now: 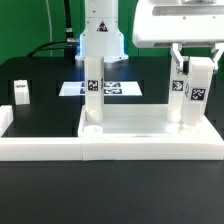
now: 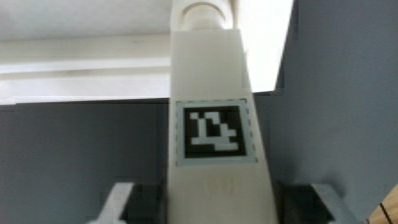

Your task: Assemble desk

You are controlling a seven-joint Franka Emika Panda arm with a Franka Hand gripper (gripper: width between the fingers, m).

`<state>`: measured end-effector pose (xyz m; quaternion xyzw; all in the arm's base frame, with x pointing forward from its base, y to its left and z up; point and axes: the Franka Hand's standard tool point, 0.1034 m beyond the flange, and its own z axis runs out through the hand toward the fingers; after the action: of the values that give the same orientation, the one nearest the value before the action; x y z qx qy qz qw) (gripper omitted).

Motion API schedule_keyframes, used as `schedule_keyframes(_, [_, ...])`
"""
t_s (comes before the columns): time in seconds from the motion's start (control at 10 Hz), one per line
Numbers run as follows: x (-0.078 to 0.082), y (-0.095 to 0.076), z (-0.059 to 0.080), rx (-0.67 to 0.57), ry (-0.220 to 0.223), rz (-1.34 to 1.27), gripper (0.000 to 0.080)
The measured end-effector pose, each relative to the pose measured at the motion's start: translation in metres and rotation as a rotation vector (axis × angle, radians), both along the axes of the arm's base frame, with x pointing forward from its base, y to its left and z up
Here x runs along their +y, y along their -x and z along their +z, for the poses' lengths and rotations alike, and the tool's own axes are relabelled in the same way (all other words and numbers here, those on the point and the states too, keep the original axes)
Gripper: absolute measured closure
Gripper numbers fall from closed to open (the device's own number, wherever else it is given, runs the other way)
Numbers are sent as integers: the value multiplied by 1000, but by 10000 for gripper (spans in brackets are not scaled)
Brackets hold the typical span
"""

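Held between gripper (image 2: 219, 202) jaws: leg (image 2: 217, 90)

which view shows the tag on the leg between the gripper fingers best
Wrist view: the tag fills the frame's middle on the leg. The exterior view shows the same leg whole, its tag small.

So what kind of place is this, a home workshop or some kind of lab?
Probably a robotics lab bench: a white robot arm stands at the back of a black table, a marker board lies flat on it, and the white desk legs carry black-and-white square tags.
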<state>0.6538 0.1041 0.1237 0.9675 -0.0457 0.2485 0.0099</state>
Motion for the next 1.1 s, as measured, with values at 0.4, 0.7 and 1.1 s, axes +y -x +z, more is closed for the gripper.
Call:
schedule_keyframes(0.4, [-3, 0, -4, 0, 6, 0, 511])
schedule_keyframes(0.7, [-3, -1, -4, -11, 6, 2, 447])
schedule_keyframes(1.1, [-3, -1, -4, -11, 6, 2, 181])
